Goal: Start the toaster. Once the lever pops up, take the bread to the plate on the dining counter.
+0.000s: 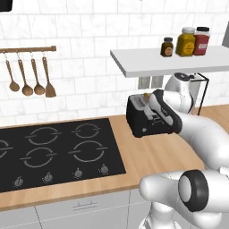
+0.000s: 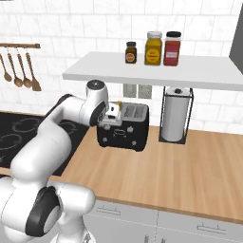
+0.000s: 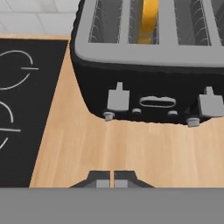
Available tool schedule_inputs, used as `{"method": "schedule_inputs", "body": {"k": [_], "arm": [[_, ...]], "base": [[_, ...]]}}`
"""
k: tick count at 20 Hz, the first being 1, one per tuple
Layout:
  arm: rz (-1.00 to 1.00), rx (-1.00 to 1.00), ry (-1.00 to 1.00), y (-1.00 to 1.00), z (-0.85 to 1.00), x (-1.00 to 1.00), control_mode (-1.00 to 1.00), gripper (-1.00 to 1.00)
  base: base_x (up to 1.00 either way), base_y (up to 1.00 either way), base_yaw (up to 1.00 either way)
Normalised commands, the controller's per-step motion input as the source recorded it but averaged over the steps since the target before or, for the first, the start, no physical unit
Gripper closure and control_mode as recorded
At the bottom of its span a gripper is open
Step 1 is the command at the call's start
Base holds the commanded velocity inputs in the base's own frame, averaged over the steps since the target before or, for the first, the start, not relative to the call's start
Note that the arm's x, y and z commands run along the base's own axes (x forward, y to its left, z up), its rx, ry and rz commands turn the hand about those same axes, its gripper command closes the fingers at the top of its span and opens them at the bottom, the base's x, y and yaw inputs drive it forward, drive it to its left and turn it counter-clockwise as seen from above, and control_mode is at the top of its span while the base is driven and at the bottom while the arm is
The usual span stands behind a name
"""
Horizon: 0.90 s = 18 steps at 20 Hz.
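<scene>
My end effector point(image 3: 113, 183) is pressed together, empty, in front of the toaster point(image 3: 148, 65) near the tabletop's back edge. Bread point(image 3: 148, 19) sits in a slot; I judge toasting not yet started, pressing the lever still ahead.

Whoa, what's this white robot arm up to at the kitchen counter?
It is about to start the toaster, a black one on the wooden counter beside the hob. A slice of bread already sits down in one slot. The claw is shut, empty, and poised just in front of the toaster's face, where two grey levers stick out. It grips nothing yet.
</scene>
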Motion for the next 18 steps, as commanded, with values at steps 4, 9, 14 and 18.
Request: {"method": "schedule_inputs", "body": {"k": [4, 9, 14, 18], "arm": [[0.00, 0.00, 0.00, 0.00, -0.10, 0.12, -1.00, 1.00], [0.00, 0.00, 0.00, 0.01, -0.03, 0.26, -1.00, 1.00], [0.00, 0.00, 0.00, 0.00, -0.07, 0.05, -1.00, 1.00], [0.00, 0.00, 0.00, 0.00, -0.09, 0.11, -1.00, 1.00]], "base": [[0.00, 0.00, 0.00], [0.00, 0.00, 0.00], [0.00, 0.00, 0.00], [0.00, 0.00, 0.00]]}}
